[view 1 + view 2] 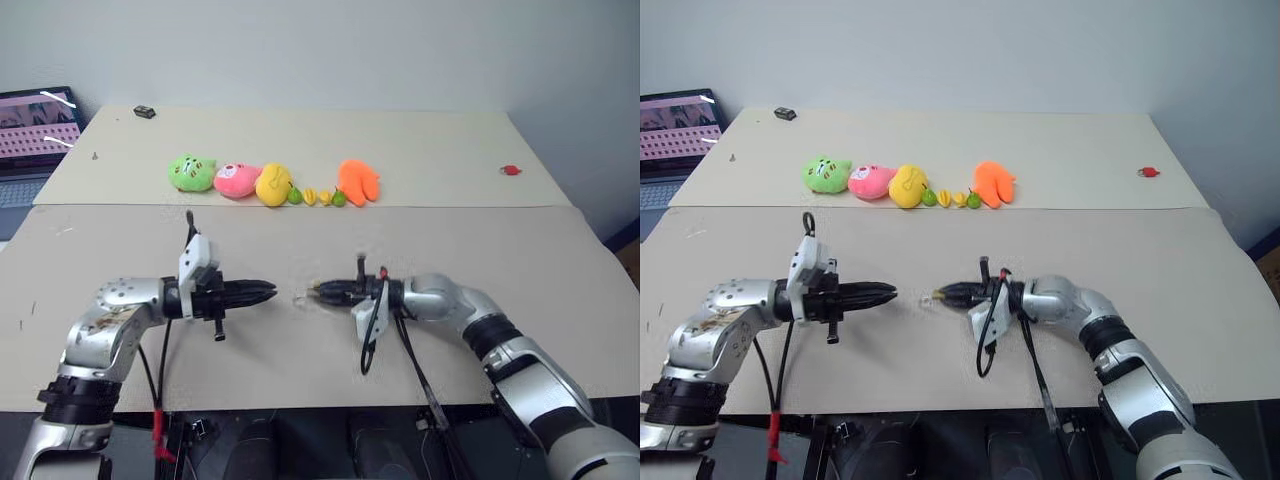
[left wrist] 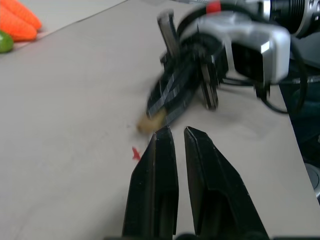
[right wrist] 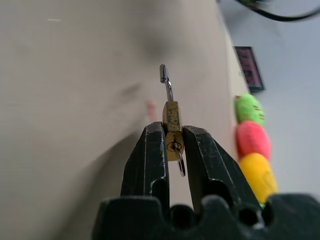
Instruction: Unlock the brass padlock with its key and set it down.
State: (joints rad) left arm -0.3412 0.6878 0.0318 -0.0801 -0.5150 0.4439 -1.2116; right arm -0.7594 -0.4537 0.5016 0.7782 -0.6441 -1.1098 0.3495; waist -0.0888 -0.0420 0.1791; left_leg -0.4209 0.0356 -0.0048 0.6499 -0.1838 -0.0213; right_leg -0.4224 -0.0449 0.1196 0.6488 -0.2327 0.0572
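Note:
The brass padlock is pinched between the fingers of my right gripper, which is shut on its body. Its thin silvery shackle stands swung open with one end free. A thin silvery ring hangs at the keyhole end; I cannot tell whether the key sits in the keyhole. In the left eye view the padlock pokes from the right gripper low over the near table. My left gripper is shut and empty, and points at the padlock from a short gap to its left.
A row of plush toys lies on the far table: green, pink, yellow, orange, with small toy fruits between. A small red object lies far right. A laptop stands at the far left.

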